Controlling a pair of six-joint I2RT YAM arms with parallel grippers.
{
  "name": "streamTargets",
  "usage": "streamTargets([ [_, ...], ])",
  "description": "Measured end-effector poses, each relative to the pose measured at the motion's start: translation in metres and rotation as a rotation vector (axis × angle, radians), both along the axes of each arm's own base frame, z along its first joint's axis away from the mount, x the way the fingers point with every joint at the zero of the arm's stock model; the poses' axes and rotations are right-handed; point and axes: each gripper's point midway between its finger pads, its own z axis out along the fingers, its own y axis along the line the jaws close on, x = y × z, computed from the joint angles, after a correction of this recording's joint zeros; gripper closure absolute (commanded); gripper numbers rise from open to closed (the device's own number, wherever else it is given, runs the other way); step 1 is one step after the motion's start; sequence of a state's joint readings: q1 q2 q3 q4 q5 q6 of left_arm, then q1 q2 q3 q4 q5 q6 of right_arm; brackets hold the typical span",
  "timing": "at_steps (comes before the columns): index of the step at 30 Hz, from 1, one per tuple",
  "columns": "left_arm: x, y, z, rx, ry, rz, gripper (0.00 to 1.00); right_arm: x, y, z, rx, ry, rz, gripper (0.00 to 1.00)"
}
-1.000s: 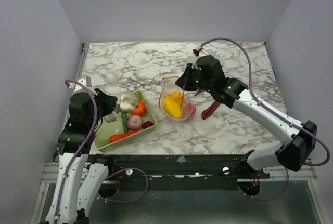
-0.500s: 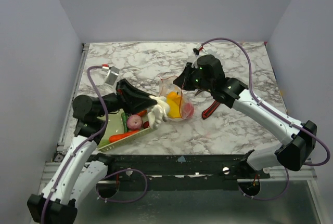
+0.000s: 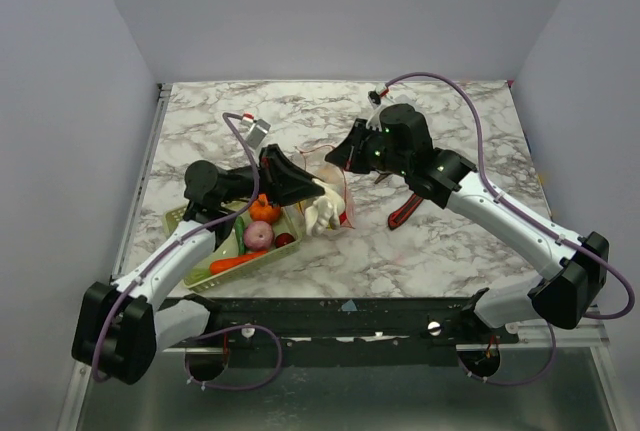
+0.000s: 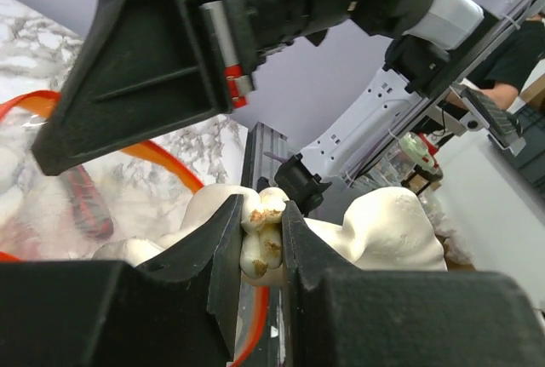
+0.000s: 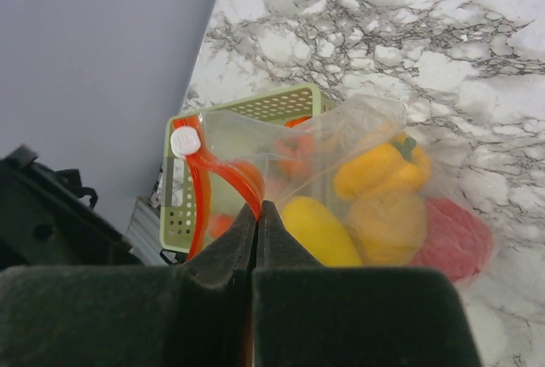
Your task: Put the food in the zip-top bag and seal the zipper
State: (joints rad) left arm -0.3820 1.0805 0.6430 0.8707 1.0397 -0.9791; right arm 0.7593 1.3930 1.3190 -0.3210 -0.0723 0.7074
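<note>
The zip-top bag (image 3: pixel 338 179) lies mid-table with its mouth toward the basket. My right gripper (image 3: pixel 347 158) is shut on the zipper (image 5: pixel 223 171), holding the mouth edge up; in the right wrist view the jaws (image 5: pixel 257 207) pinch the red-orange strip near its white slider (image 5: pixel 185 140). A yellow pepper (image 5: pixel 379 167), a yellow piece (image 5: pixel 319 231) and a red piece (image 5: pixel 456 239) lie inside the bag. My left gripper (image 3: pixel 318 201) is shut on a white garlic-like food piece (image 4: pixel 262 239) at the bag's mouth. The zipper strip (image 4: pixel 162 163) curves just beyond it.
The pale green mesh basket (image 3: pixel 250 266) sits left of the bag with an orange pumpkin (image 3: pixel 264 210), a pink piece (image 3: pixel 258 236), a carrot (image 3: pixel 235 262) and a green cucumber (image 3: pixel 240 232). A red-and-black utility knife (image 3: pixel 402 212) lies right of the bag.
My left arm has swung right from above the basket, carrying the white piece to the bag's mouth. My right gripper has kept its hold on the zipper.
</note>
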Motion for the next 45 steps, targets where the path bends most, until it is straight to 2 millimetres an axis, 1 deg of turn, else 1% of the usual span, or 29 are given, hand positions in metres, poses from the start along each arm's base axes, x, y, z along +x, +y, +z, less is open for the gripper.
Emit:
streamTargets([
  [4,0.016,-0.006,-0.017,0.013,0.07,-0.001,1.0,-0.001,0.002,0.001,0.007,-0.001,0.011,1.0],
  [6,0.024,-0.006,-0.021,0.016,0.091,0.02,1.0,-0.002,0.002,0.001,0.008,0.0,0.015,1.0],
  [9,0.035,-0.002,-0.022,0.014,0.097,0.076,1.0,-0.003,0.003,0.002,0.011,0.002,0.022,1.0],
  [14,0.067,0.008,-0.036,0.075,0.092,0.317,1.0,-0.006,0.006,0.003,0.027,0.016,0.039,1.0],
  [18,0.082,0.018,-0.046,0.147,0.059,0.457,1.0,-0.009,0.01,0.004,0.049,0.038,0.053,1.0],
  [21,0.093,0.026,-0.061,0.212,0.057,0.543,1.0,-0.012,0.014,0.005,0.071,0.056,0.07,1.0],
  [25,0.098,0.034,-0.079,0.305,0.046,0.633,1.0,-0.014,0.017,0.004,0.084,0.075,0.08,1.0],
  [30,0.099,0.045,-0.077,0.344,0.01,0.712,1.0,-0.015,0.018,0.004,0.088,0.079,0.081,1.0],
  [34,0.097,0.039,-0.083,0.403,0.015,0.739,1.0,-0.016,0.021,0.006,0.106,0.086,0.097,1.0],
  [37,0.098,0.037,-0.092,0.454,0.027,0.763,1.0,-0.017,0.024,0.005,0.114,0.097,0.108,1.0],
  [40,0.107,0.046,-0.097,0.507,0.057,0.829,1.0,-0.017,0.024,0.004,0.111,0.101,0.108,1.0],
  [45,0.116,0.054,-0.095,0.543,0.079,0.894,1.0,-0.018,0.024,0.003,0.104,0.101,0.11,1.0],
])
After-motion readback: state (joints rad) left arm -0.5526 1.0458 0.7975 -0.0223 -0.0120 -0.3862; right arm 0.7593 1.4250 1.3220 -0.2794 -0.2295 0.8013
